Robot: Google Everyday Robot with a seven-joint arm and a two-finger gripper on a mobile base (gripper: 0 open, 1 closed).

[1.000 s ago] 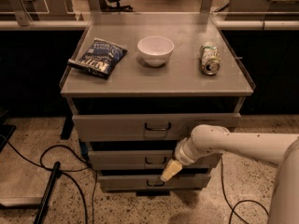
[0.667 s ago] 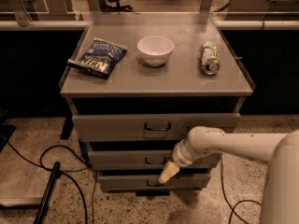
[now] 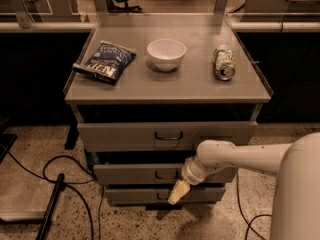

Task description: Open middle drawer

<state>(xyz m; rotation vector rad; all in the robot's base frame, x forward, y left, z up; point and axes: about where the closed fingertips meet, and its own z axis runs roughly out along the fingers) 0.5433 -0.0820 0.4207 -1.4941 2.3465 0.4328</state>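
The middle drawer point(image 3: 130, 174), 2nd of 3, looks not yet pulled out; the gripper point(image 3: 179, 192) hangs just below-right of its handle point(image 3: 165, 174), apparently gripping nothing, its opening impossible to tell.

The cabinet top point(image 3: 165, 86) is plain grey, like the middle drawer point(image 3: 127, 174) with its dark handle point(image 3: 163, 174); up top, a dark blue bag point(image 3: 105, 62) with white lettering, a white bowl point(image 3: 166, 54), a green and silver can point(image 3: 225, 62). The cream gripper point(image 3: 177, 192), on a white arm point(image 3: 240, 156), hangs just below that handle; the floor point(image 3: 35, 149) is beige, dark-speckled.
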